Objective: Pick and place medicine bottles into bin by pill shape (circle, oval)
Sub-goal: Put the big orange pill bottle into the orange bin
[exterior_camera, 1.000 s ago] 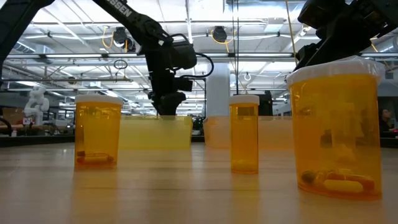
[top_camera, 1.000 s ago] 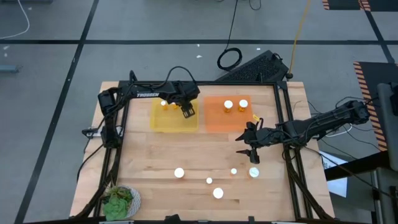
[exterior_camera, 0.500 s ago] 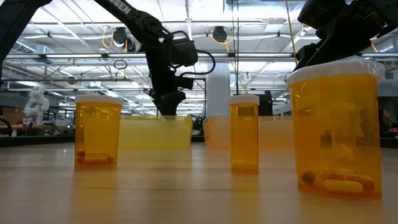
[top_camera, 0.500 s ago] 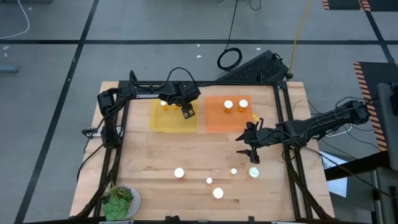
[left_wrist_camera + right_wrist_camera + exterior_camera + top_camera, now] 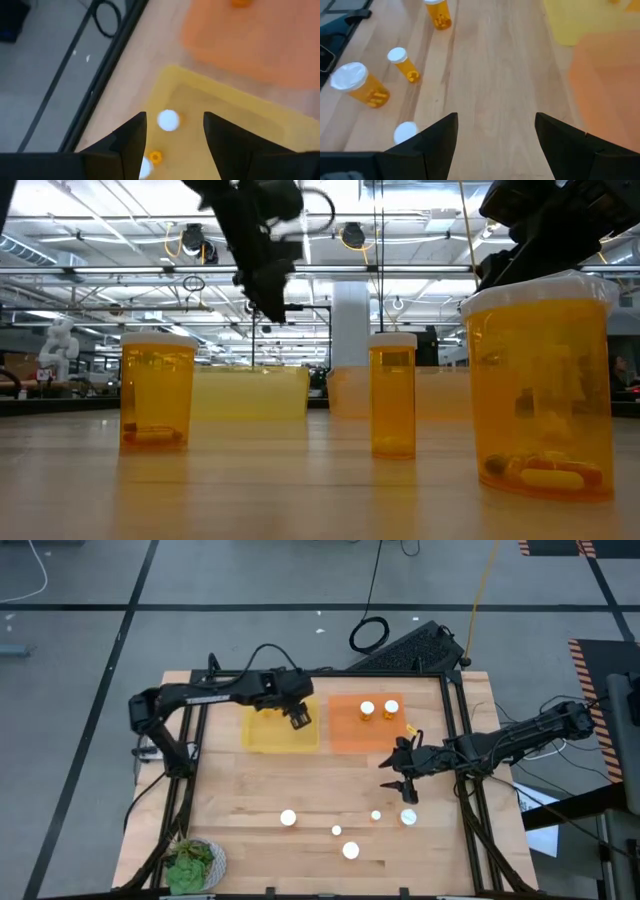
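Several amber medicine bottles with white caps stand on the wooden table near its front: (image 5: 288, 818), (image 5: 351, 850), (image 5: 409, 818); three of them loom close in the low view, e.g. (image 5: 157, 390). The yellow bin (image 5: 280, 728) holds white-capped bottles (image 5: 168, 120). The orange bin (image 5: 365, 730) holds two bottles (image 5: 367, 709). My left gripper (image 5: 299, 719) hangs open and empty high over the yellow bin (image 5: 240, 115). My right gripper (image 5: 386, 773) hovers open over bare table, right of centre, between the orange bin and the front bottles (image 5: 402, 65).
A green leafy object (image 5: 190, 865) sits at the table's front left corner. A dark frame (image 5: 455, 740) borders the table. A black wedge-shaped slab lies beyond the far edge. Bare wood lies between the bins and the front bottles.
My left gripper has risen above the yellow bin, staying open and empty, while that arm's elbow has swung toward the table's left edge. My right arm and the bottles have kept still.
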Controlling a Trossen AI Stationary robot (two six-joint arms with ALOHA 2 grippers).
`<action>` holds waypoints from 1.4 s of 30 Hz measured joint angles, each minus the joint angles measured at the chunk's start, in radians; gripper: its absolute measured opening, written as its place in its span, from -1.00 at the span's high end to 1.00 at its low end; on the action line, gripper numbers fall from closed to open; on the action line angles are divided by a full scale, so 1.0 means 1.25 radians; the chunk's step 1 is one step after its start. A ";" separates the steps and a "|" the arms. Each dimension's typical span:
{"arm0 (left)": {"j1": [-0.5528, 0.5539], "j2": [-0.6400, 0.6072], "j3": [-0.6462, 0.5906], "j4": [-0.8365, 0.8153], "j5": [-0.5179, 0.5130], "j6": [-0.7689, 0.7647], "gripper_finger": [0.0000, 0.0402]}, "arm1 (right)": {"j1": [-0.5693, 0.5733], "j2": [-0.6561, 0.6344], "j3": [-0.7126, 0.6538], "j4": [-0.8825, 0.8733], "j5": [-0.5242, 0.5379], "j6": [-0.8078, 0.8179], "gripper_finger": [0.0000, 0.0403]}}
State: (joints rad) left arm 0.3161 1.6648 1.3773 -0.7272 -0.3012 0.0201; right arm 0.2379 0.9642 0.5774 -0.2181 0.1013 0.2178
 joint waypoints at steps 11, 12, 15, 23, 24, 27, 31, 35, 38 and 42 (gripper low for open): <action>-0.186 -0.115 -0.019 -0.067 -0.071 -0.015 0.02 | 0.119 0.001 0.030 -0.083 -0.017 0.136 -0.29; -0.198 -0.118 -0.028 -0.064 -0.076 -0.018 0.02 | 0.135 0.001 0.042 -0.095 -0.008 0.147 -0.29; -0.226 -0.125 -0.055 -0.063 -0.104 -0.038 0.02 | 0.181 0.015 0.084 -0.141 0.026 0.175 -0.29; -0.247 -0.125 -0.073 -0.066 -0.122 -0.045 0.02 | 0.280 0.143 0.230 -0.350 0.065 0.278 -0.34; -0.246 -0.125 -0.073 -0.066 -0.123 -0.046 0.02 | 0.290 0.164 0.250 -0.380 0.065 0.285 -0.35; -0.241 -0.125 -0.073 -0.063 -0.124 -0.054 0.02 | 0.317 0.223 0.305 -0.442 0.065 0.298 -0.41; -0.241 -0.125 -0.073 -0.061 -0.124 -0.067 0.02 | 0.338 0.276 0.344 -0.482 0.065 0.302 -0.52; -0.241 -0.125 -0.073 -0.061 -0.124 -0.070 0.02 | 0.342 0.297 0.345 -0.492 0.053 0.326 -0.62; -0.241 -0.125 -0.073 -0.061 -0.124 -0.070 0.02 | 0.345 0.311 0.345 -0.505 0.036 0.343 -0.66; -0.241 -0.125 -0.073 -0.060 -0.124 -0.072 0.02 | 0.346 0.331 0.345 -0.504 0.023 0.342 -0.67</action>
State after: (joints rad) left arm 0.0143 1.5082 1.2861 -0.8024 -0.4557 -0.0700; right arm 0.6701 1.3782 1.0088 -0.8477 0.1295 0.6450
